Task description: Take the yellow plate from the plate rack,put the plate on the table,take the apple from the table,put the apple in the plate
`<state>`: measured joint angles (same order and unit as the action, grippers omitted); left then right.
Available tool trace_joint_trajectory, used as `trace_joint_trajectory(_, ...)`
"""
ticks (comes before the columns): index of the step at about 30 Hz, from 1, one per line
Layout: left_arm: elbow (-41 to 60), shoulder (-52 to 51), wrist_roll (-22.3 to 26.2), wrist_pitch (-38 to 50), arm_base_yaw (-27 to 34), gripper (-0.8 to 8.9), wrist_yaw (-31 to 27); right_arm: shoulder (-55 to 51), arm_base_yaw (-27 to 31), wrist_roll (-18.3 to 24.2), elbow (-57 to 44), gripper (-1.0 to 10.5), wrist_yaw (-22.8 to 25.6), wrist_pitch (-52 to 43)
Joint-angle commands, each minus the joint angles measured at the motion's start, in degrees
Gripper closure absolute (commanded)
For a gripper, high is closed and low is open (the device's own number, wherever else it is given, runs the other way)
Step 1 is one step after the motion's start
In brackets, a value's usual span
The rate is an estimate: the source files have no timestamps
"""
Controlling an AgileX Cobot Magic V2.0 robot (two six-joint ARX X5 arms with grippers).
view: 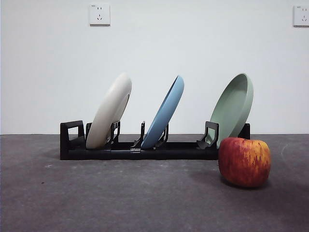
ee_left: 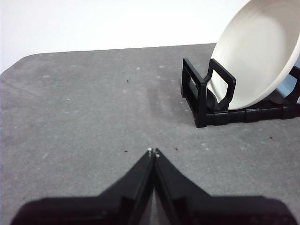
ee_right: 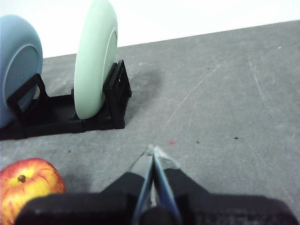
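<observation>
Front view: the plate rack (view: 140,147) is standing on the dark grey surface (view: 120,198), carrying three plates, all leaning the same way. The yellow plate (view: 110,112) is sitting in the slot next to the rack's blocky end piece; the blue plate (view: 165,112) is occupying the middle slot and the sage-green plate (view: 233,107) the far end. The apple (view: 244,162) is resting on the surface in front of the green plate's end of the rack, nearer the camera. Two wall sockets (view: 99,14) are showing on the white wall behind.

Left wrist view: the left gripper (ee_left: 153,151) is hovering over bare surface near the yellow plate's end of the rack, its jaws pressed together and holding nothing.

Right wrist view: the right gripper (ee_right: 153,150) is hovering beyond the green plate's end, jaws likewise pressed together and holding nothing, with the apple lying beside it.
</observation>
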<state>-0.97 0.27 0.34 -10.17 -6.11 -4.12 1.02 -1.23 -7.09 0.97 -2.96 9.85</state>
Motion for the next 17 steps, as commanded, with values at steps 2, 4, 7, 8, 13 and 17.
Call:
trace_joint_trajectory(2, 0.74, -0.15, -2.58, 1.64, 0.20, 8.16, 1.51, 0.00, 0.00, -7.41, -0.59, 9.5, -0.07, 0.50)
trace_joint_trajectory(4, 0.74, -0.15, -3.10, 2.97, 0.20, 8.16, 1.73, 0.00, 0.00, -9.29, -0.59, 9.5, -0.09, 0.50)
trace_joint_trajectory(7, 0.74, -0.15, -3.39, 4.74, 0.20, 8.17, 3.87, 0.02, 0.00, -10.49, -0.57, 9.5, -0.11, 0.50)
trace_joint_trajectory(8, 0.72, -0.15, -3.39, 5.44, 0.20, 8.19, 4.74, 0.02, 0.00, -10.56, -0.46, 9.5, -0.11, 0.57)
trace_joint_trajectory(13, -1.11, 0.37, -7.54, 3.80, 0.22, 8.20, 5.88, 1.46, 0.00, -11.17, 2.21, 9.6, -0.11, 1.20)
trace_joint_trajectory(17, -5.09, 3.08, -9.42, 1.29, 0.20, 8.20, 6.14, 5.35, 0.00, -11.69, 6.73, 9.6, -0.11, 1.81)
